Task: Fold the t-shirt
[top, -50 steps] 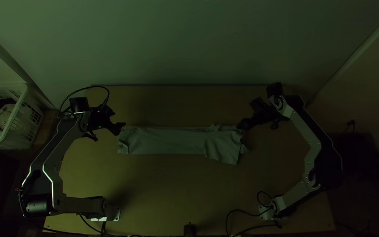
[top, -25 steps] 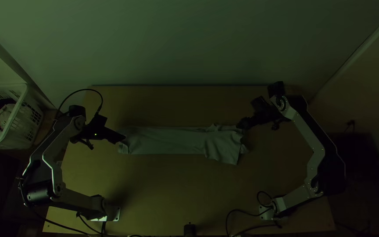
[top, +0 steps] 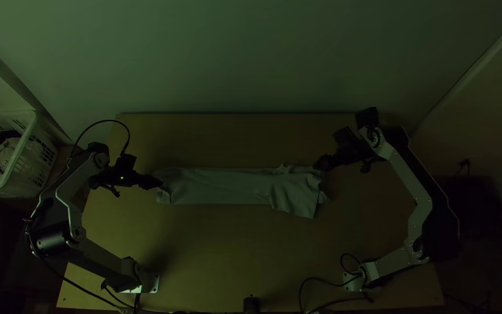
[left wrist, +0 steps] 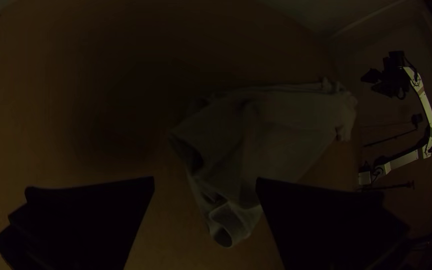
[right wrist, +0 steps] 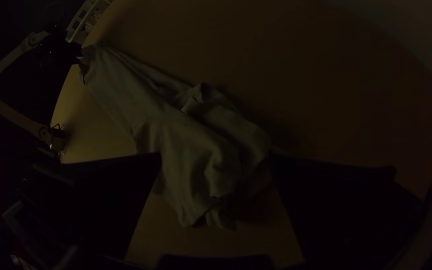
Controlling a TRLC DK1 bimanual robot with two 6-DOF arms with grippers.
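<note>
T-shirt [top: 222,186] has a claw at each end: left claw [left wrist: 205,181] wide open, holding nothing; right claw [right wrist: 216,156] also wide open, nothing gripped. It lies as a long narrow strip across the desk [top: 233,250], rumpled near the right claw. Lengthwise folding looks done; tidying that end and folding shorter are left.

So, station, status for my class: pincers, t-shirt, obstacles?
Left pincer, right pincer open at opposite ends of t-shirt. T-shirt in long strip, rumpled at right pincer's end. White basket beside table, out of the way.
</note>
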